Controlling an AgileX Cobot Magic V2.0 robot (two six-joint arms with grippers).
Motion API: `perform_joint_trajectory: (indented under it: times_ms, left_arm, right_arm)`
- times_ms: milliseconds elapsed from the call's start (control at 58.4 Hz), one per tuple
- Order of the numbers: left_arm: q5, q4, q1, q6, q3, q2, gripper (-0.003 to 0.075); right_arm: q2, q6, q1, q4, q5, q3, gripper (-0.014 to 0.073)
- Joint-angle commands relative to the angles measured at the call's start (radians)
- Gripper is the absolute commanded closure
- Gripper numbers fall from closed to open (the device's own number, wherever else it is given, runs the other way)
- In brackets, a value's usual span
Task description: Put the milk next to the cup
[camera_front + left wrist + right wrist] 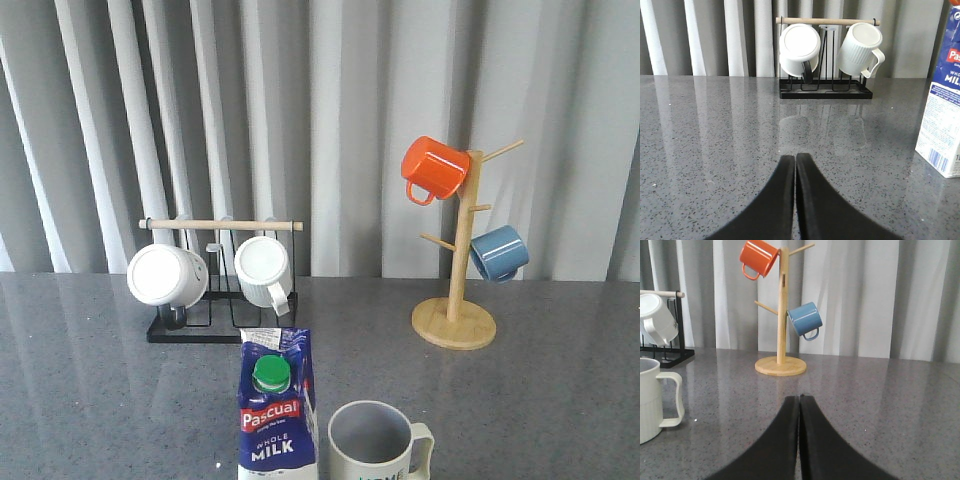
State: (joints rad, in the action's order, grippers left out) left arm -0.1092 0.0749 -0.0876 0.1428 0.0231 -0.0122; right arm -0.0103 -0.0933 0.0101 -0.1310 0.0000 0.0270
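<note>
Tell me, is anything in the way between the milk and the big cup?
Nothing visible is. The milk already stands just left of the cup in the front view, with only a narrow strip of bare table between them.

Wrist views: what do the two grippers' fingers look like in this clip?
Both match: the left gripper and right gripper each show two smooth matte black fingers, broad at the base, curving to slim tips. No markings, cables or pads show. The arms themselves are out of frame.

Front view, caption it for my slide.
Blue-and-white milk carton stands beside white HOME mug on grey table.
</note>
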Motion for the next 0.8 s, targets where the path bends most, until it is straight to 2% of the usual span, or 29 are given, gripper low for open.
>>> perform_joint_trajectory:
  times_ms: [0,616,787]
  left_arm:
    - [0.067,-0.002,-0.002,0.010,-0.015,-0.010,0.0727]
    - [0.067,-0.002,-0.002,0.010,-0.015,-0.010,0.0727]
    - [0.067,-0.002,-0.002,0.010,-0.015,-0.010,0.0727]
  right_arm:
    - [-0.013,0.004,-0.004,0.009,-0.055,0.010,0.0603]
    - [-0.013,0.018,-0.004,0.013,-0.033,0.010,0.0603]
    - [-0.013,0.006,-0.004,0.050,-0.033,0.010,0.0603]
